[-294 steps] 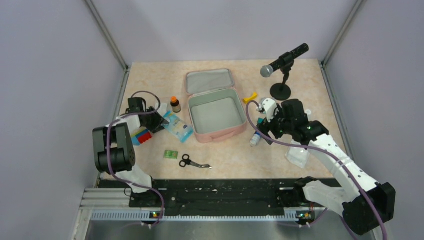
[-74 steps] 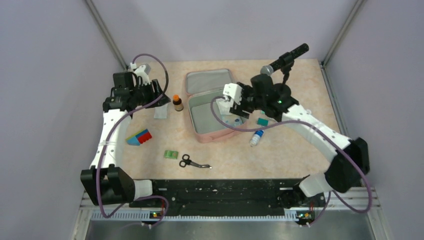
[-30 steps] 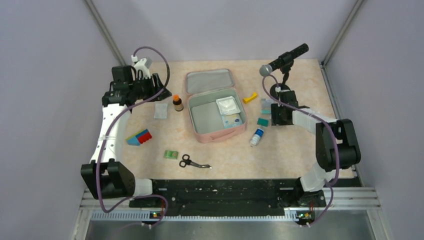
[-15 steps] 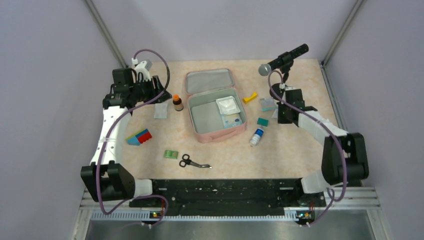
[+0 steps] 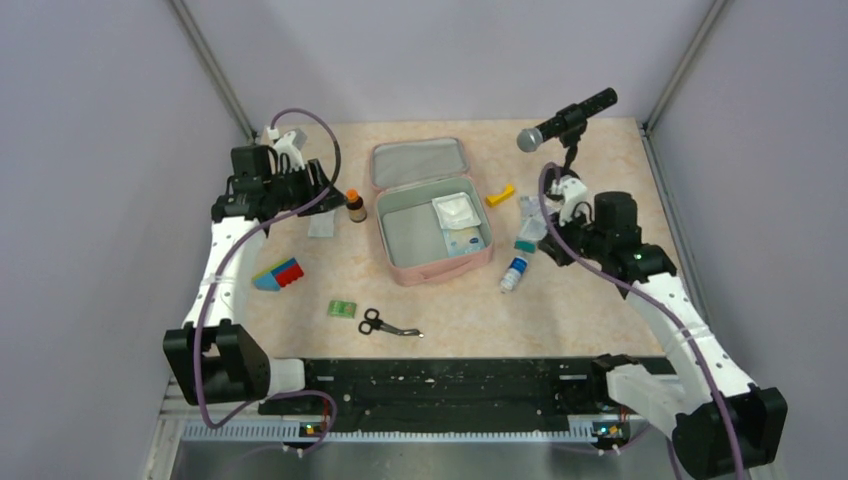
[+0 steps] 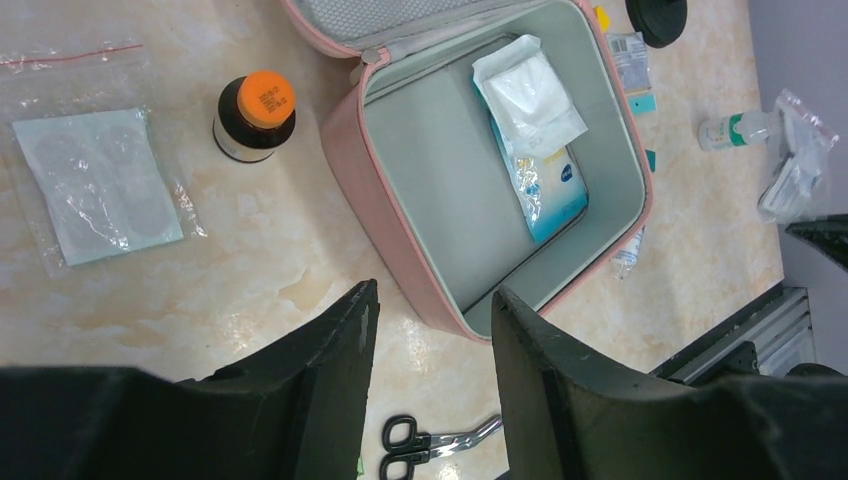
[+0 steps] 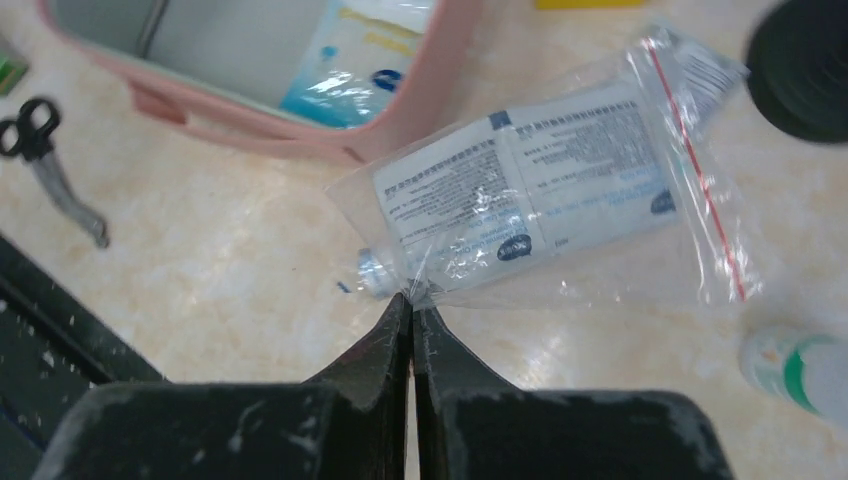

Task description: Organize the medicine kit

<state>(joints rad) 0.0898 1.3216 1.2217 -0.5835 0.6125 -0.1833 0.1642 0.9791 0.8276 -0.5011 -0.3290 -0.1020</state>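
Black microphone [image 5: 566, 118] at far right; multicoloured, perhaps toy, blocks [image 5: 280, 274] at left

Robot lab booth: plain lilac walls [image 5: 450, 50], aluminium frame [image 5: 212, 75], stand microphone [image 5: 568, 118]

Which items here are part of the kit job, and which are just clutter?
Job:
soft pink zip fabric case, open
clear zip bag with a printed packet, pinched in right gripper
brown orange-capped bottle
black scissors
small white dropper bottle

Likely clutter:
black microphone on stand
red, blue and green block stack
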